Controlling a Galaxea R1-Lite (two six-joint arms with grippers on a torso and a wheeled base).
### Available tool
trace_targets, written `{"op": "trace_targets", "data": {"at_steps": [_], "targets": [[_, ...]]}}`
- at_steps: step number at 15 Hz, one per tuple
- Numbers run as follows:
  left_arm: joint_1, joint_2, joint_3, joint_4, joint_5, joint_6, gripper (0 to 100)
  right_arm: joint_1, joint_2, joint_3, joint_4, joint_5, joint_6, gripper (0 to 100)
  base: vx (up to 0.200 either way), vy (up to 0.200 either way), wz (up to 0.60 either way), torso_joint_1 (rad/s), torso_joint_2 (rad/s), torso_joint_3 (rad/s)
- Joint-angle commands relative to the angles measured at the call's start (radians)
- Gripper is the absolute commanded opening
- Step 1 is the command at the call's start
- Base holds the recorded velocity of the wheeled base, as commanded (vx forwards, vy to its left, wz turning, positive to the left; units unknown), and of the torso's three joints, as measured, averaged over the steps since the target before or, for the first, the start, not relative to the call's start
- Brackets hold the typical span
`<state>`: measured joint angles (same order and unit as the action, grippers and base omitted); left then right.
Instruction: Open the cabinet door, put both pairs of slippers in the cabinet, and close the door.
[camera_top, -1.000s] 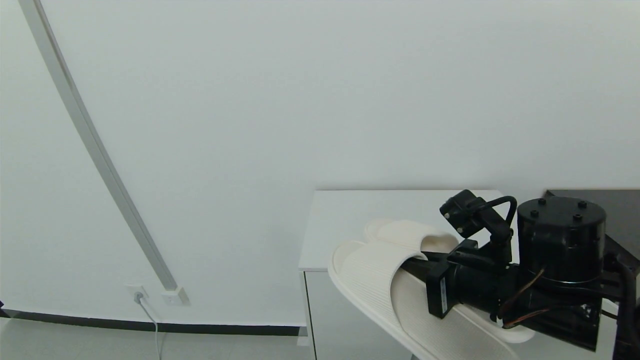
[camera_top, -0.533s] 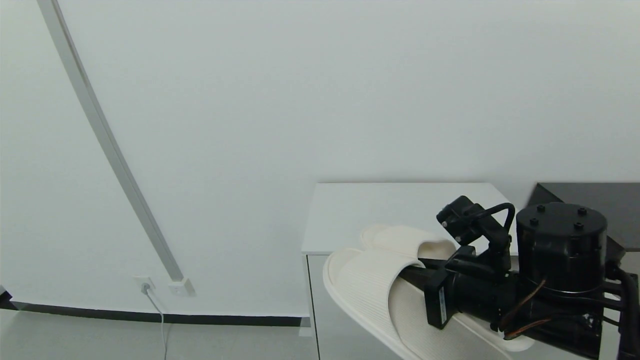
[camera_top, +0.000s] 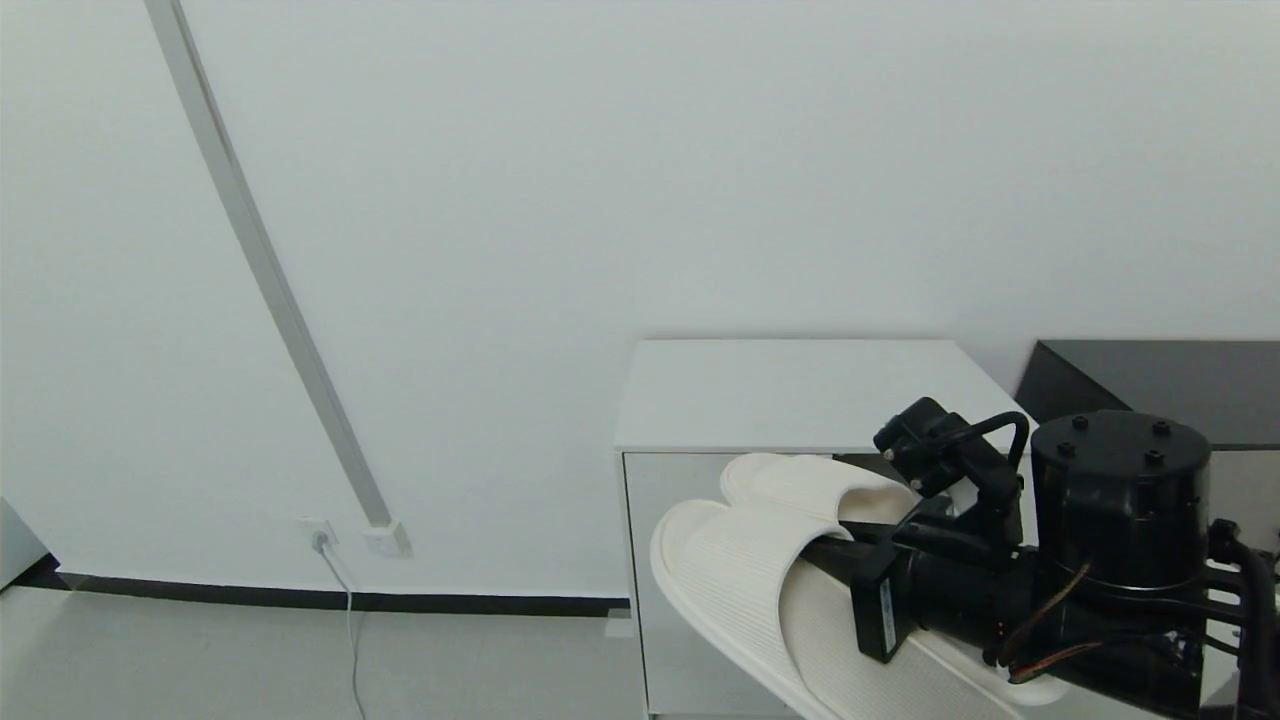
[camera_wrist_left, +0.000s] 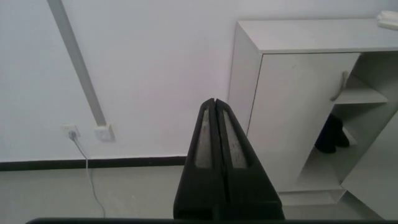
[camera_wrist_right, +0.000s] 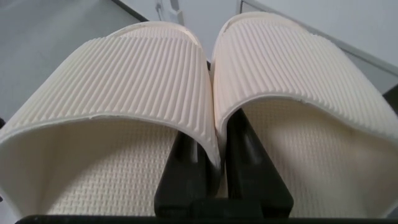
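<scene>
A pair of cream ribbed slippers (camera_top: 745, 570) hangs in front of the white cabinet (camera_top: 790, 395), held side by side by my right gripper (camera_top: 835, 535). Seen from the right wrist, the gripper (camera_wrist_right: 211, 155) is shut on the inner edges of both slippers' (camera_wrist_right: 124, 87) uppers. My left gripper (camera_wrist_left: 214, 109) is shut on nothing and hangs in the air some way from the cabinet (camera_wrist_left: 298, 118). One cabinet door with a curved handle (camera_wrist_left: 339, 87) covers the near half. The half beside it stands open, showing a shelf (camera_wrist_left: 364, 96).
A dark object (camera_wrist_left: 328, 134) sits inside the open cabinet. Something white (camera_wrist_left: 388, 18) lies on the cabinet top. A black piece of furniture (camera_top: 1150, 385) adjoins the cabinet. A slanted conduit (camera_top: 270, 280), a wall socket (camera_top: 318, 530) and a cable (camera_top: 350, 620) mark the wall; grey floor (camera_top: 300, 660) lies below.
The whole head picture has shifted, so the camera moved; more of the cabinet front and floor shows. The right gripper holds the slippers as before.
</scene>
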<state>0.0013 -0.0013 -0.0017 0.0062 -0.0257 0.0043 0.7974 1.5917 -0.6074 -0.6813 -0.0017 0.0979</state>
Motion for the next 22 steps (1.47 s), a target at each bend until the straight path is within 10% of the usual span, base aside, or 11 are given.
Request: {"op": "trace_targets", "data": {"at_steps": [1,13,22], "targets": [[0.000,0.001,0.000,0.000,0.000,0.000,0,0.000,0.008,-0.002,-0.001,0.000,-0.001,0,0.000,0.000,0.00,0.000,0.00,0.000],[0.000,0.001,0.000,0.000,0.000,0.000,0,0.016,0.016,-0.003,-0.001,-0.037,-0.001,0,0.000,0.000,0.00,0.000,0.00,0.000],[0.000,0.001,0.000,0.000,0.000,0.000,0,0.016,0.014,-0.002,-0.003,-0.037,-0.003,0,0.000,-0.200,0.00,0.002,0.00,0.005]]}}
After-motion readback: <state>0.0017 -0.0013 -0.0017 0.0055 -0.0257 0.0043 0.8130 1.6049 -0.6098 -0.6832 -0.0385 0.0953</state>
